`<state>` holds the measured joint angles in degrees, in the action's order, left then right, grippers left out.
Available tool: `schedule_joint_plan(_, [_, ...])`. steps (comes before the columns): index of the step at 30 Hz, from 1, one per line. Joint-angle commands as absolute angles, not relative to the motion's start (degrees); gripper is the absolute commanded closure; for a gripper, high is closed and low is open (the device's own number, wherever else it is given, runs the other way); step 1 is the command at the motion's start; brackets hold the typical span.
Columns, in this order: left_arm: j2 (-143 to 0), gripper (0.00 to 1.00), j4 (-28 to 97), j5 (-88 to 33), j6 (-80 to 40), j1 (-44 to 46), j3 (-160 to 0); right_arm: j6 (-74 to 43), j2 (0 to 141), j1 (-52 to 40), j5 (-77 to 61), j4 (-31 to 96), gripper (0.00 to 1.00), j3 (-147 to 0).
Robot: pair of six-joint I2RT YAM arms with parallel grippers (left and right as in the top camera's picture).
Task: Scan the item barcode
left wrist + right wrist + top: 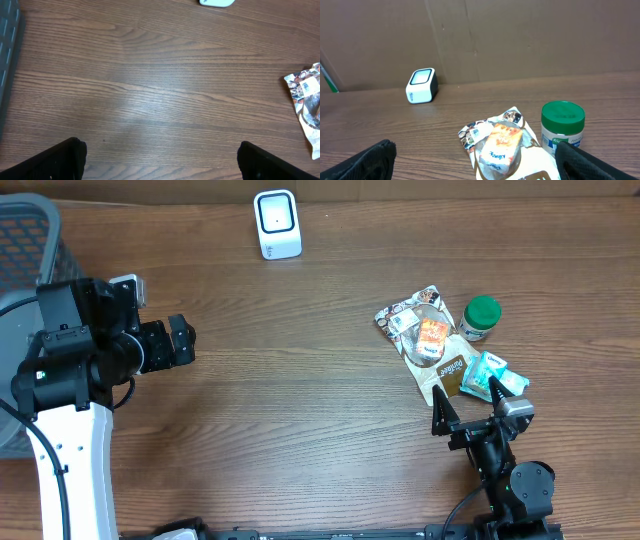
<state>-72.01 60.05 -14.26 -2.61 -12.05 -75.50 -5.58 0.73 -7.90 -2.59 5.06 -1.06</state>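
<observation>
A white barcode scanner [277,224] stands at the table's far edge, also visible as a scanner [421,85] in the right wrist view. The items lie at the right: a patterned snack bag [447,370] with an orange packet [433,335] on it, a green-lidded jar [481,318] and a teal packet [493,376]. My right gripper [475,412] is open just in front of the bag, with the orange packet [500,144] and jar [562,125] ahead between its fingers. My left gripper [188,343] is open at the left, over bare wood, far from the items.
A grey mesh basket [30,240] sits at the far left, its wall [7,40] at the left wrist view's edge. A brown cardboard wall [520,35] backs the table behind the scanner. The bag's corner [306,95] shows at the right of the left wrist view.
</observation>
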Motion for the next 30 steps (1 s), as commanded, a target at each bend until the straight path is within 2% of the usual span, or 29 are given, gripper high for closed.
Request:
schedule_joint_plan(1, [-72.31,0.0,59.96,-13.96,-2.13,-12.32,-76.23,-5.72,0.16,-7.75,-2.68,4.64,0.0,-0.45])
schedule_joint_plan(12, [-70.72,0.0,59.99,-13.96,-2.13,-12.29,-76.23,-5.72,0.16,-7.75,-2.68,4.67,0.0,-0.45])
schedule_joint_plan(19, [-62.15,0.01,59.94,-9.43,-1.74,-11.35,-74.72,-5.72,0.16,-7.75,-2.68,4.64,0.0,-0.45])
schedule_joint_plan(23, [-53.82,0.0,51.05,-8.95,-0.97,-8.82,-67.94,-5.72,0.16,-7.75,-2.68,4.64,0.0,-0.45])
schedule_joint_plan(30, [-36.95,0.0,25.98,-11.49,-0.71,-5.56,-45.65,-5.72,0.16,-7.75,-2.68,4.64,0.0,-0.45])
